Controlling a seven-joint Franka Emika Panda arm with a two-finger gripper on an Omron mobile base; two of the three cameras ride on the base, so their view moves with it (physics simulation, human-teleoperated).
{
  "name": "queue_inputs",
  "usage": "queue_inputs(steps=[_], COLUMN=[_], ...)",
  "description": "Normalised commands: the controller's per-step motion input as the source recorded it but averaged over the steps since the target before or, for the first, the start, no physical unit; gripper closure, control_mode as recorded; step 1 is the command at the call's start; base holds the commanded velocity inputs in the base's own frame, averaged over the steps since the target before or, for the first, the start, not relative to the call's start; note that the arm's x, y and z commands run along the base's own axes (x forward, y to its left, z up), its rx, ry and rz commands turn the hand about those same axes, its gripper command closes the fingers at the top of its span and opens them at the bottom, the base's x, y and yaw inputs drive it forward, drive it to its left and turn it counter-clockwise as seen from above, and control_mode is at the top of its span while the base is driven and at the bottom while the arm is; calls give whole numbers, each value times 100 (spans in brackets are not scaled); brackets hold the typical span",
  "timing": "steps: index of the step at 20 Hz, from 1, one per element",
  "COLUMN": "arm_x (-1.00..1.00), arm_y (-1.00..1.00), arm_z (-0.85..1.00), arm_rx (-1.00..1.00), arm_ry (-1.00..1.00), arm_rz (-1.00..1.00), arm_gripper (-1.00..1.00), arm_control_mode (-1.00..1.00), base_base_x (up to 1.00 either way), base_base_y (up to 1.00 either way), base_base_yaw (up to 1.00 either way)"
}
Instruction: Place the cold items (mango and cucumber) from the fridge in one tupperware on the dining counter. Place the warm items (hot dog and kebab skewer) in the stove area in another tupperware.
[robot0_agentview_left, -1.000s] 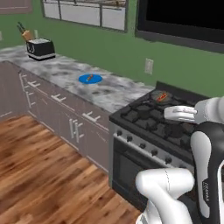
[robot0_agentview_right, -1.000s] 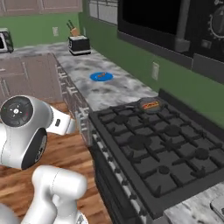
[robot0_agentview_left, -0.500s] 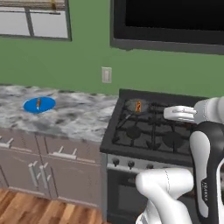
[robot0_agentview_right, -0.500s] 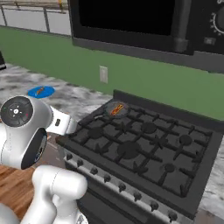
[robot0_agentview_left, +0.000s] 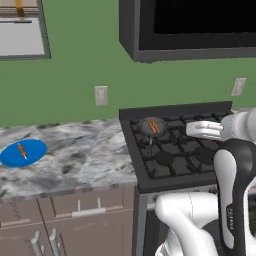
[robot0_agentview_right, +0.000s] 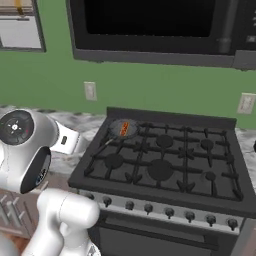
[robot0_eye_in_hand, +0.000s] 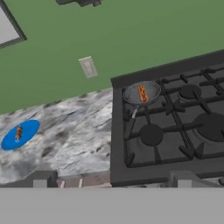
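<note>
Stove area (robot0_agentview_left: 175, 150): black gas range w/ grates, set in grey marbled desk (robot0_agentview_left: 75, 160) against green wall. Small grey pan (robot0_agentview_left: 152, 126) sits on rear-left burner, handle pointing toward front of range. Hot dog (robot0_agentview_left: 154, 127) lies inside pan, reddish-orange, roughly centred; same seen in right base view (robot0_agentview_right: 125, 127) and hand view (robot0_eye_in_hand: 142, 93).

Flat round blue plate (robot0_agentview_left: 23, 152) on desk, well left of range, apart from it. Kebab skewer (robot0_agentview_left: 22, 150) lies on plate, thin, orange-brown; hand view shows it (robot0_eye_in_hand: 19, 132) near plate centre.

Gripper (robot0_eye_in_hand: 112, 178): two grey finger tips at bottom of hand view, standing far apart, nothing between them — released, holding nothing. It hangs over front edge of range/desk, well short of pan and plate; no contact w/ either.

Arm: white forearm reaches over right side of range in left base view, above burners.

Other: wall outlet (robot0_agentview_left: 101, 95) on green wall between plate and range; dark microwave (robot0_agentview_right: 155, 27) mounted above range. Drawer fronts w/ metal handles (robot0_agentview_left: 87, 211) below desk.
</note>
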Motion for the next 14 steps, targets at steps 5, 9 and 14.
queue_inputs(steps=[5,9,14], arm_x=[0,0,0], arm_y=[0,0,0], arm_z=[0,0,0], arm_rx=[0,0,0], arm_ry=[0,0,0], arm_rz=[0,0,0], arm_gripper=[-100,-100,-100], arm_control_mode=[100,100,100], base_base_x=[18,13,23], base_base_y=[2,0,24], base_base_yaw=[-7,-2,-7])
